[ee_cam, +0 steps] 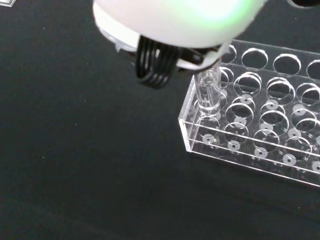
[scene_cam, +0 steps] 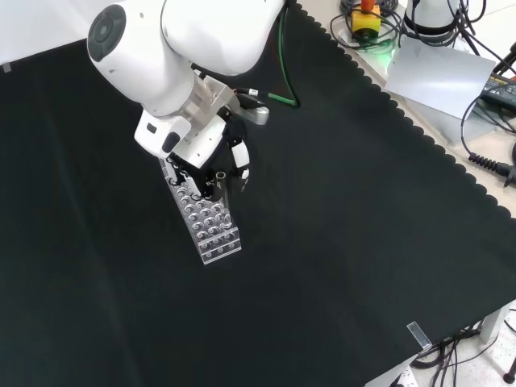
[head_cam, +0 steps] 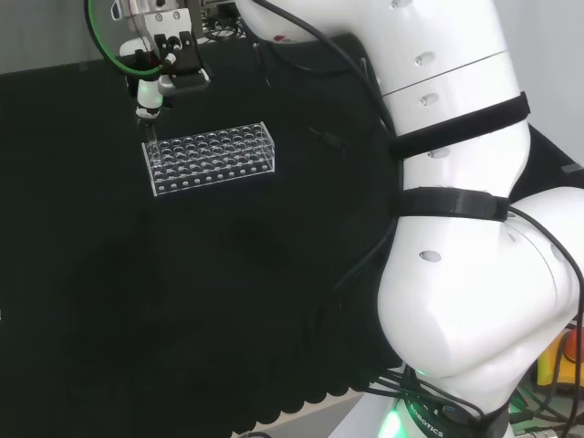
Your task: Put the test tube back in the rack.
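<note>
1. In the head view's upper left, the hand [head_cam: 157,87] is hanging fingers-down over the clear rack's [head_cam: 210,157] left end.
2. Its fingers are pinching the test tube [ee_cam: 208,95], which is hanging over a corner hole.
3. The white arm [head_cam: 456,237] is filling the right side.

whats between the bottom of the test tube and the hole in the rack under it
Nothing: in the wrist view the test tube, held by the hand, hangs right at a corner hole of the clear rack, with no other thing between.
</note>
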You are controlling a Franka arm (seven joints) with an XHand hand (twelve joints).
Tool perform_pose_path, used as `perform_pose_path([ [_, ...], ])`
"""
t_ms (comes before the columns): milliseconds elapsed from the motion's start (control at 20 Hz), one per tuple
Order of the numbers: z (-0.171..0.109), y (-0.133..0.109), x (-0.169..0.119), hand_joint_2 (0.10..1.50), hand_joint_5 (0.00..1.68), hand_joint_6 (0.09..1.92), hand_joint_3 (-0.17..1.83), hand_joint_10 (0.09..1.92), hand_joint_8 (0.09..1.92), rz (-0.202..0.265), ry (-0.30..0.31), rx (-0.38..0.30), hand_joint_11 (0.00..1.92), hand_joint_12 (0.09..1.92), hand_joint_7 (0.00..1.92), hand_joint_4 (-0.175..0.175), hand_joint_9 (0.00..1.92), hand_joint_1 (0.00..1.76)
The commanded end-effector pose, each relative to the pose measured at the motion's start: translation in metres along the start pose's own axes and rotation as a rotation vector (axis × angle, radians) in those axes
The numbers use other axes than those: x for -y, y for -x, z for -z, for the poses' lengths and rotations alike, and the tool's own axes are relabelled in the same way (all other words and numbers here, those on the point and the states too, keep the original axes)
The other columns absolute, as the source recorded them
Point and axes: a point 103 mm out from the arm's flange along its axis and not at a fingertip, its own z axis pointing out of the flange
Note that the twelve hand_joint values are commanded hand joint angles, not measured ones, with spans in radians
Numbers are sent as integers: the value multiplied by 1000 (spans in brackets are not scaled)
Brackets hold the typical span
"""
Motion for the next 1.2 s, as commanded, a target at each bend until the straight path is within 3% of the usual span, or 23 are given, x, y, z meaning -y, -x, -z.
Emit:
perform_pose_path([
  [50, -9, -3, 1, 641, 1370, 467, 629, 493, 566, 6, -14, 2, 999, 1121, 1677, -175, 1593, 1227],
  [1200, -40, -3, -25, 640, 1373, 463, 631, 493, 562, -4, -67, -8, 994, 1128, 1679, -175, 1594, 1227],
])
